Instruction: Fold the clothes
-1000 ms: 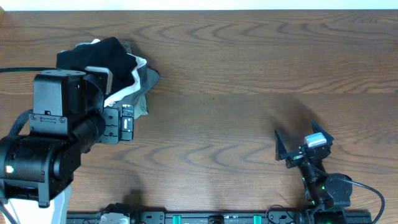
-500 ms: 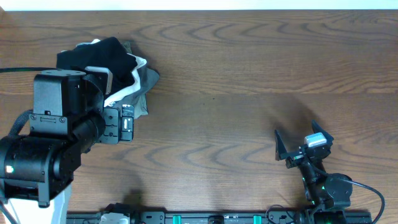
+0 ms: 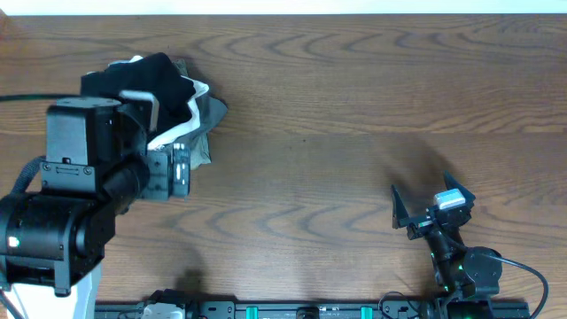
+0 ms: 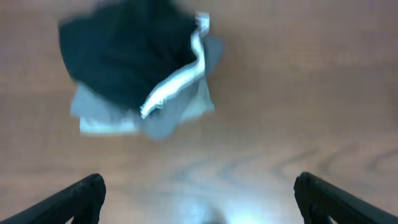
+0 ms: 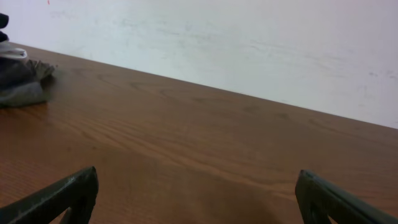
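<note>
The black polo shirt (image 3: 146,80) lies crumpled on top of a small pile at the table's far left. No collar or logo shows. In the left wrist view the shirt (image 4: 124,62) is blurred and lies ahead of the fingers. My left gripper (image 3: 180,168) is open and empty, just in front of the pile's near edge and apart from it; its fingertips (image 4: 198,196) stand wide over bare wood. My right gripper (image 3: 425,199) is open and empty at the front right, far from the shirt; its fingers (image 5: 198,193) are spread over the table.
Under the shirt lie a white garment (image 3: 182,120) and a grey garment (image 3: 208,120), also in the left wrist view (image 4: 171,87) (image 4: 168,121). The pile's edge shows at far left in the right wrist view (image 5: 18,81). A pale wall (image 5: 249,43) stands behind the wooden table (image 3: 354,115).
My left gripper has turned and shifted a little toward the pile. The right arm and the clothes have not moved.
</note>
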Robot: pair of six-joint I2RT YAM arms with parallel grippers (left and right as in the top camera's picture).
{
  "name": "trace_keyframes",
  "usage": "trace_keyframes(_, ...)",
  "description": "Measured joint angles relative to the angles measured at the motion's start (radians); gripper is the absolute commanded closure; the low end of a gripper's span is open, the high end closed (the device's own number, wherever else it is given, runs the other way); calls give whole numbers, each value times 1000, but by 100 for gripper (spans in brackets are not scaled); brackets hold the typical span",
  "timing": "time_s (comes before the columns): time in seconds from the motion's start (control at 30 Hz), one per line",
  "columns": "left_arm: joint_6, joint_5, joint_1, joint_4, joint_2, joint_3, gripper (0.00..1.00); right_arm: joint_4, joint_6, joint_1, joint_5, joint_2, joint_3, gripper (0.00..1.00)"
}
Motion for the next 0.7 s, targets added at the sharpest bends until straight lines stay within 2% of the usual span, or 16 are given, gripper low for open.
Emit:
trace_keyframes(0.17,0,0,1,262,-41,-60,2,0,0,0,0,0,0,1)
trace_keyframes(0.3,0,1,6,391,-114,-158,2,0,0,0,0,0,0,1)
trace_keyframes(0.7,0,35,110,896,-428,-690,2,0,0,0,0,0,-1,1)
